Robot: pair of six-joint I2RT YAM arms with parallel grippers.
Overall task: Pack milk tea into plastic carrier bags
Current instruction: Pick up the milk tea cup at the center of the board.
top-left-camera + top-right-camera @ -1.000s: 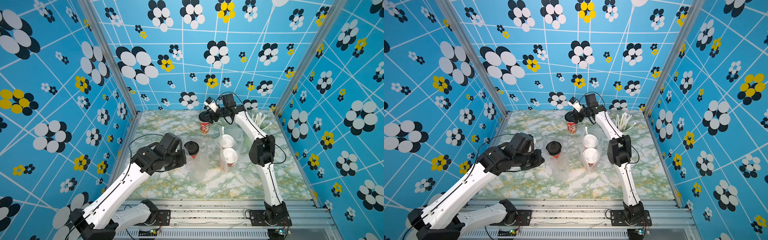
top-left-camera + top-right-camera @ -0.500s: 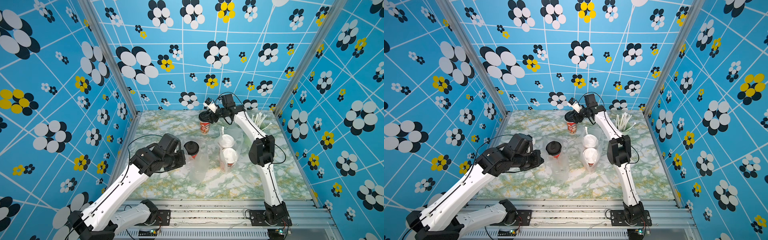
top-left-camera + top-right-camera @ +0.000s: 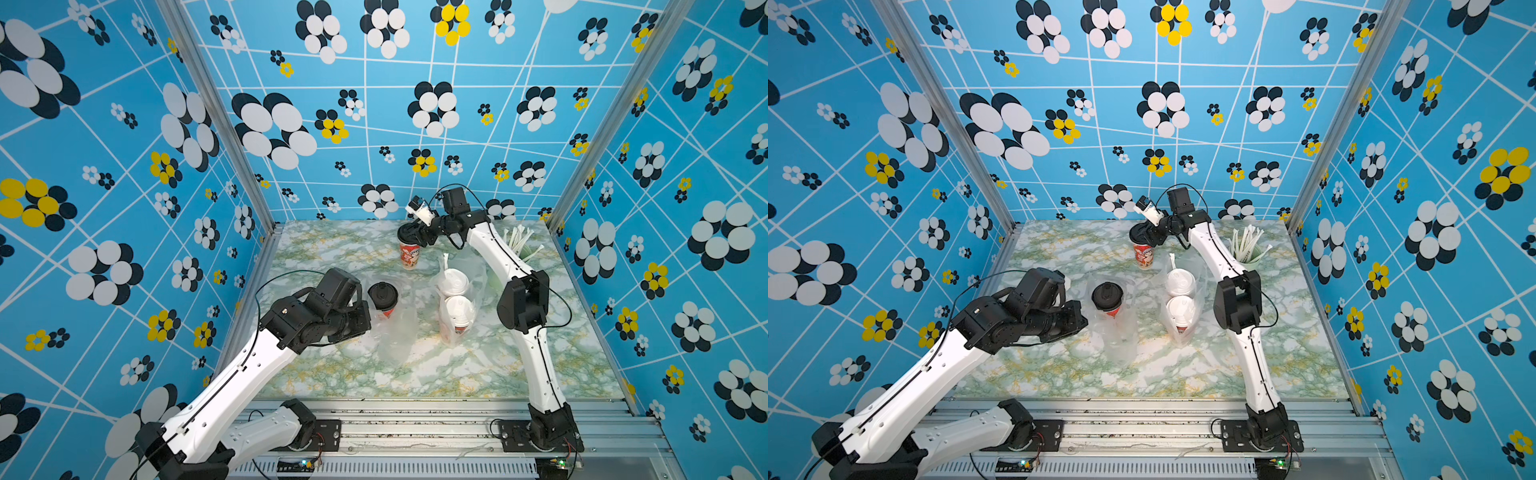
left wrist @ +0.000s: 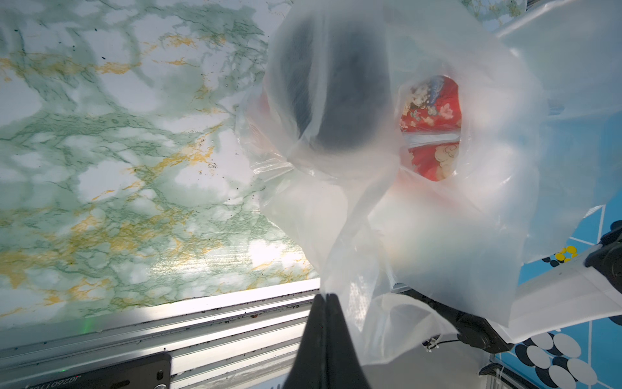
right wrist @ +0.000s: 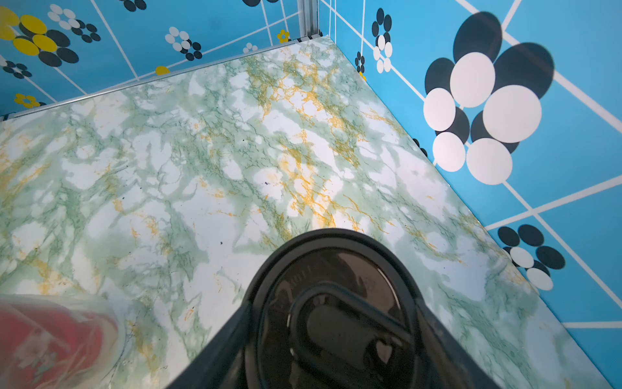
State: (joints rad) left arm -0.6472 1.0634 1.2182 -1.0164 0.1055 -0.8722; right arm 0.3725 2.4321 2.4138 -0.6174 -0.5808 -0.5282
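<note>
2 white-lid cups (image 3: 457,309) bagged; black-lid cup (image 3: 383,296) in bag (image 3: 397,338); far cup (image 3: 409,254) unbagged

Milk tea cups, red print: four.
Black dome lids: two, far cup (image 3: 409,254) and near cup (image 3: 383,296).
White lids: two, far white-lidded cup (image 3: 454,282) and near white-lidded cup (image 3: 459,311).
Plastic carrier bags, transparent: two, left bag (image 3: 395,340) and right bag (image 3: 478,271).
Pale green straw cup (image 3: 1252,259): one.
Wrapped straws (image 3: 1246,241): a bunch, count unreadable.
Robot arms: two, left arm (image 3: 249,365) and right arm (image 3: 538,365).
Counter (image 3: 457,374): one.

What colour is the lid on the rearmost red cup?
Black lid, best in the right wrist view.
</note>
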